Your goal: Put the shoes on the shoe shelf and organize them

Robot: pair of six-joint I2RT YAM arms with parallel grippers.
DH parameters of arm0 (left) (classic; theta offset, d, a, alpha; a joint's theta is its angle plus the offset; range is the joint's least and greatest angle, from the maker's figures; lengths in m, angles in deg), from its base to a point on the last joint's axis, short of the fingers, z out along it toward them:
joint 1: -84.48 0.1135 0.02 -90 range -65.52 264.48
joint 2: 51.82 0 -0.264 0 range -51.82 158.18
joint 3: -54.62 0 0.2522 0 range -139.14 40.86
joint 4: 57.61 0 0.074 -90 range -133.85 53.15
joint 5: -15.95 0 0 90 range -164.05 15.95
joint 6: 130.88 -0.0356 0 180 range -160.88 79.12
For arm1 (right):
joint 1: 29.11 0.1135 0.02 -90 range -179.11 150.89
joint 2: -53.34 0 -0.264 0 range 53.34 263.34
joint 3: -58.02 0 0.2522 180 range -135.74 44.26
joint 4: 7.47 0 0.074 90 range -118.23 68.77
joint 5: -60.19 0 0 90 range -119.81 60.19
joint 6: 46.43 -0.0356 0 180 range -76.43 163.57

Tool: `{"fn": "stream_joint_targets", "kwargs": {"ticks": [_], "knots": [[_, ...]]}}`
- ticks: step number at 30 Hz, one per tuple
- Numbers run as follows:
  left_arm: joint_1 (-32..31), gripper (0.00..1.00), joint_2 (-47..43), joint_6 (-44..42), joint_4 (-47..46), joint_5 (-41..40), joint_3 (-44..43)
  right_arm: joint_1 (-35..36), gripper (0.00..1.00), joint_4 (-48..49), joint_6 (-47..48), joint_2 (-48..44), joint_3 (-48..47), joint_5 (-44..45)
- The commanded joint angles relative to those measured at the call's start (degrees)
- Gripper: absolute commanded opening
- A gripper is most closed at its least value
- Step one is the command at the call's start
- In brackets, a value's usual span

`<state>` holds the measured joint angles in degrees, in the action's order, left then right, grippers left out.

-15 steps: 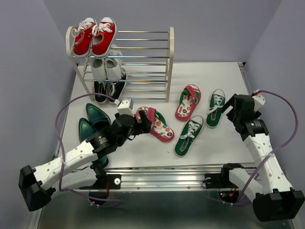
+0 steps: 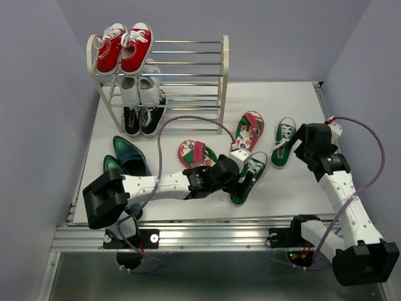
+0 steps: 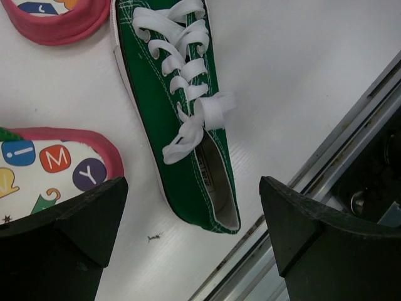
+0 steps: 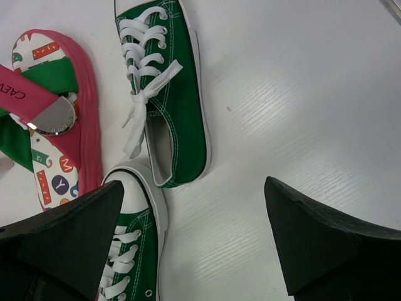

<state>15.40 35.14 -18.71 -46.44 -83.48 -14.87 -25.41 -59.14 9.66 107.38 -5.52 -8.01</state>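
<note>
Left gripper [image 3: 193, 182] has swung off the red-pink flip-flop with green strap [image 2: 188, 150] to hover, jaws spread, over the near green canvas sneaker with white laces [image 3: 182, 119], which lies on the white table [image 2: 276, 100], well short of the cream-framed shoe shelf [image 2: 223, 75]; probably lining up a grasp; right gripper [image 4: 194, 185] likewise unclenched, holding nothing.

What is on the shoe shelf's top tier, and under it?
The top tier of the shoe shelf holds red sneakers. Under them white sneakers, then black sneakers, each partly covered by the pair above.
</note>
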Motion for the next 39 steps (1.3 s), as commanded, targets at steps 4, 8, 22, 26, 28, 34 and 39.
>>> {"fn": "stream_joint_targets", "kwargs": {"ticks": [4,8,22,26,28,34,39], "knots": [[0.0,0.99,2.0,-2.3,-0.2,0.6,-5.4,-0.4,1.0,1.5,1.7,0.4,-1.7,-1.0],[-0.3,0.99,1.8,-0.3,1.0,-0.2,-4.7,-0.4,1.0,1.8,1.7,0.9,-1.5,-1.4],[-2.6,0.99,7.3,-0.5,4.4,0.6,-5.6,-0.4,1.0,2.0,1.7,3.2,-1.4,-1.9],[-2.6,0.98,9.0,0.8,6.6,-0.9,-6.4,-0.4,1.0,1.9,1.8,3.5,-1.4,-1.7],[-2.7,0.93,9.8,1.6,6.7,-0.9,-6.5,-0.4,1.0,2.0,1.9,3.5,-1.4,-1.7],[-3.8,0.7,10.2,2.1,6.8,-2.5,-7.2,-0.4,1.0,2.1,2.4,3.8,-1.5,-2.5],[-4.7,0.35,11.9,1.7,8.2,-4.1,-8.7,-0.4,1.0,1.9,2.5,4.1,-1.6,-2.6]]}}
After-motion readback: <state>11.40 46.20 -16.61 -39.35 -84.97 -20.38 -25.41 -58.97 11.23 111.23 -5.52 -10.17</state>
